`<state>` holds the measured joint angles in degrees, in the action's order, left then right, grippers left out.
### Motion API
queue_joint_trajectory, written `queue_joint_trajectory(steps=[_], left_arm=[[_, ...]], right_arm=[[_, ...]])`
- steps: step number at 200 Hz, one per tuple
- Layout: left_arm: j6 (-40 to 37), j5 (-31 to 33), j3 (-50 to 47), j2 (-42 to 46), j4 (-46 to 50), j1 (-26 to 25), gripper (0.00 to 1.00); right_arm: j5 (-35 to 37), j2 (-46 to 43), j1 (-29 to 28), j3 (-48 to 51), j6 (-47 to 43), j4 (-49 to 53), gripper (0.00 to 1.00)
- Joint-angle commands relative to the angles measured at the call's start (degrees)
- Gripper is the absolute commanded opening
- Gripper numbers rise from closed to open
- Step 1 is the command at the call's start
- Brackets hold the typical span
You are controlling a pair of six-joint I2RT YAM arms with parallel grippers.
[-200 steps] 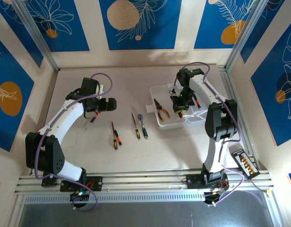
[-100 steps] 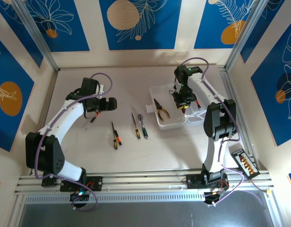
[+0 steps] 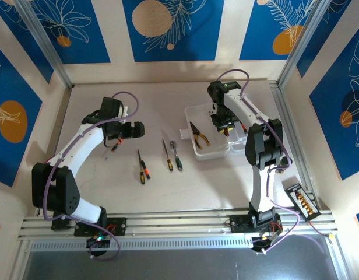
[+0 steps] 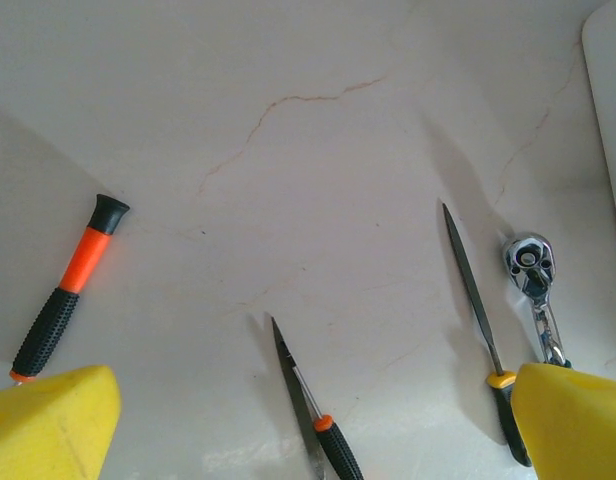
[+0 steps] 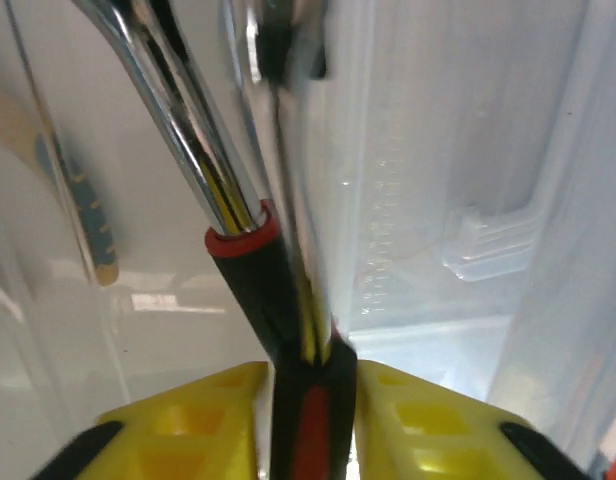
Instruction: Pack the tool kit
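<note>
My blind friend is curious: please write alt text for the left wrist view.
Five slim tools, two overlapping, lie on a pale table: an orange-and-black handle, three screwdrivers and a metal ratchet, between the yellow fingertips of an open end effector.

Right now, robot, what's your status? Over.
Left gripper open above thin loose screwdrivers. Right gripper shut on red-and-black-handled steel pliers over the clear rectangular plastic box. Yellow-handled pliers lie inside; nothing in the way.

The surface [image 4: 338,120] is smooth and matt, faintly veined like pale stone. The ratchet [image 4: 529,262] is bright polished metal. The red-handled pliers [image 5: 253,290] show glossy chrome above matt black-and-red grips. The box [image 5: 438,150] is clear glossy plastic.
</note>
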<state>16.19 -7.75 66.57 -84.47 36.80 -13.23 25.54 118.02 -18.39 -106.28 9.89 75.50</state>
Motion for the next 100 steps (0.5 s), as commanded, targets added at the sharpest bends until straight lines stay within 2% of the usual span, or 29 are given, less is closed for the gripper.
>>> queue_joint_trajectory(steps=[1, 18, 44, 100], left_arm=[[0.7, -1.7, -0.6, 0.9, -0.5, 0.0, 1.00], [0.7, -1.7, -0.5, 0.9, -0.5, 0.0, 1.00], [0.8, -1.8, -0.6, 0.9, -0.6, 0.0, 1.00], [0.8, -1.8, -0.7, 0.4, -0.8, 0.0, 1.00]], right_arm=[[2.8, 0.1, -0.3, -2.3, 1.0, 2.0, 0.34], [3.1, 0.3, -0.3, -2.4, 1.1, 2.2, 0.44], [3.2, 0.2, -0.5, -2.7, 1.1, 2.3, 0.49], [-0.5, -1.5, -1.9, -3.2, 0.6, 1.2, 0.51]])
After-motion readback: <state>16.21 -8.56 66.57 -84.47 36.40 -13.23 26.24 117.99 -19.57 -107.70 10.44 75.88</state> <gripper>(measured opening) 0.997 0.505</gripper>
